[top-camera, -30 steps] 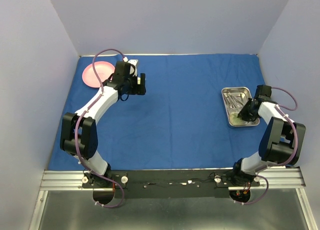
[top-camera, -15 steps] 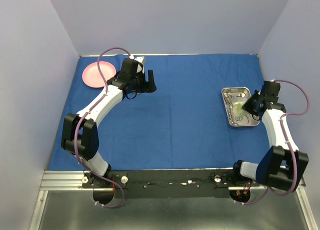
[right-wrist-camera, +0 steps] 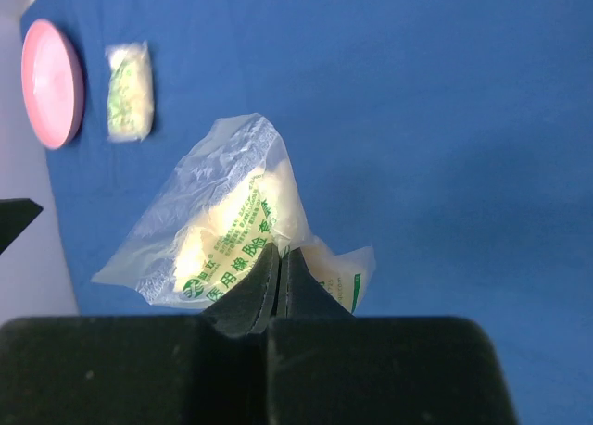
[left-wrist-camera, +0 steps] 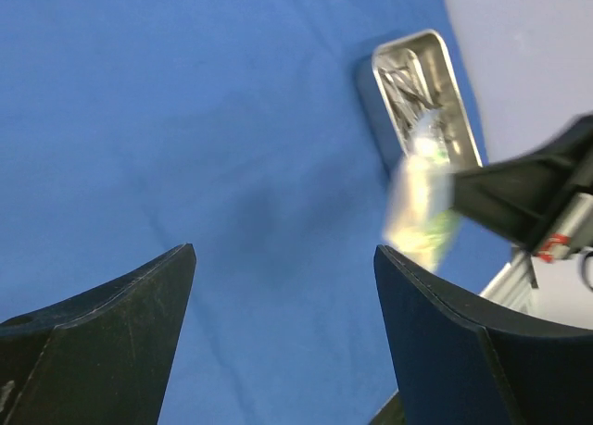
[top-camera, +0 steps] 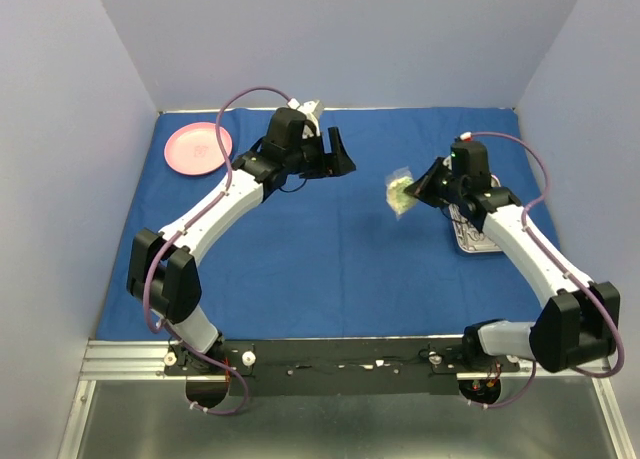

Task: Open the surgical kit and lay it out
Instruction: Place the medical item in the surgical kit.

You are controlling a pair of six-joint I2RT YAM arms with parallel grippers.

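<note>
Blue cloth [top-camera: 330, 249] covers the table. At center right of the top view, the right gripper [top-camera: 418, 187] is clenched on a yellow-green packet [top-camera: 400, 191], hanging over the cloth, left of the steel tray [top-camera: 467, 242]. Its arm stretches toward the middle. The left gripper [top-camera: 335, 154], at upper center, is released, with its jaws wide apart.

Soft, even light falls from above; the blue cloth [top-camera: 330, 249] carries only faint shadows. In the left wrist view the packet [left-wrist-camera: 422, 203] is smeared and pale, the tray [left-wrist-camera: 372, 96] glints, and the right gripper looms dark, soft-edged. The right wrist view shows the packet's green print sharp.
</note>
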